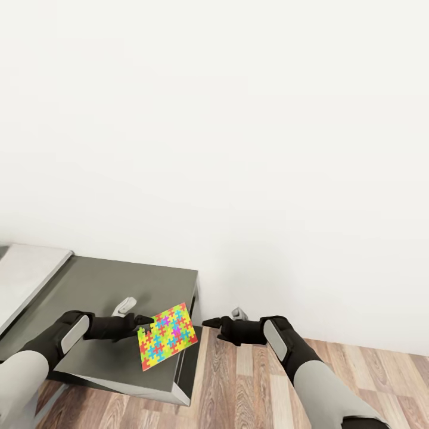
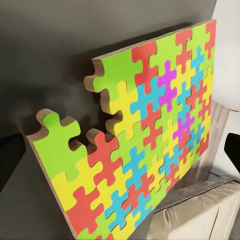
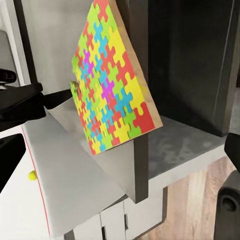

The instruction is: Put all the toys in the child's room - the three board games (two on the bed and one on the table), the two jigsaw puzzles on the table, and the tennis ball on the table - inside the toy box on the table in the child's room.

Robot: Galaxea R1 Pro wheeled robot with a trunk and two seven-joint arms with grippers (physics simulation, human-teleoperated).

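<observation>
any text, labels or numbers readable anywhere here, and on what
None readable: the jigsaw puzzle held in the left tool carries only coloured interlocking pieces, no print.
The table, wall and floor bear no lettering either.

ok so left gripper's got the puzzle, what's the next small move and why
Probably carry the jigsaw puzzle back toward the pale tabletop: the left gripper pinches its edge, holding it tilted in the air over the table's dark end, and no toy box is in sight here.

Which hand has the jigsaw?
The left hand pinches the jigsaw puzzle by its edge, tilted over the table. The right hand holds nothing.
</observation>
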